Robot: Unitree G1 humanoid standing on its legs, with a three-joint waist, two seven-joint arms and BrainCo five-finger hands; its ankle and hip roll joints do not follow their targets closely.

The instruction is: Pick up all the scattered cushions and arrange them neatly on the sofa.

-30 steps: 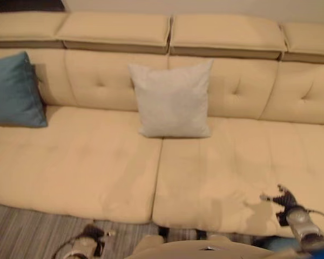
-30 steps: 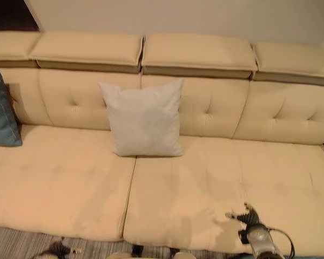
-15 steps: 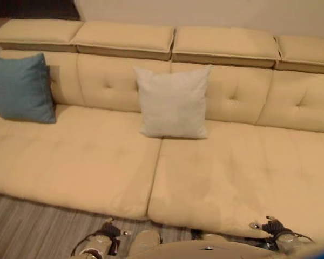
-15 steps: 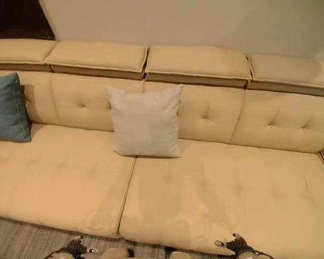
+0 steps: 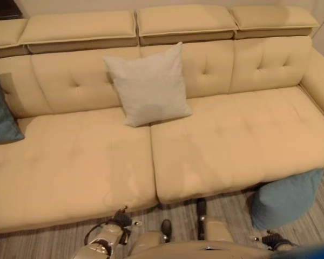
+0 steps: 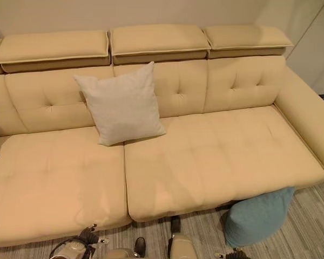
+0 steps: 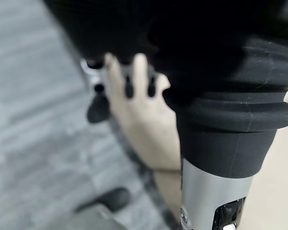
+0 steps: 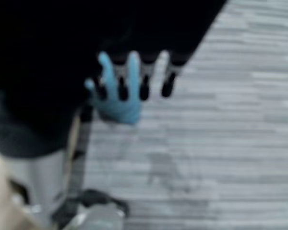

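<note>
One long cream sofa (image 6: 216, 156) spans the head views, with two wide seat pads, a tufted back, a padded arm at its right end, and headrest blocks along the top: three in the right eye view, part of a fourth at the left edge of the left eye view. Before it lies a grey striped floor (image 6: 308, 216).

Three cushions are in sight. One pale grey cushion (image 6: 120, 103) stands tilted against the sofa back, above the seam between the two seat pads. One blue cushion on the floor (image 6: 256, 216) leans against the front of the right seat pad, near the sofa's right end. A second blue cushion (image 5: 0, 116) rests on the seat against the back at the far left, cut off by the frame edge.

Two hands show, both low near the floor and holding nothing. The left hand (image 6: 89, 236) hangs just in front of the left seat pad; in its wrist view the fingers (image 7: 128, 86) point straight out, relaxed. The right hand (image 5: 270, 239) hangs just below the floor cushion, apart from it; its wrist view shows the fingers (image 8: 144, 86) straight and spread, with that blue cushion past them.
</note>
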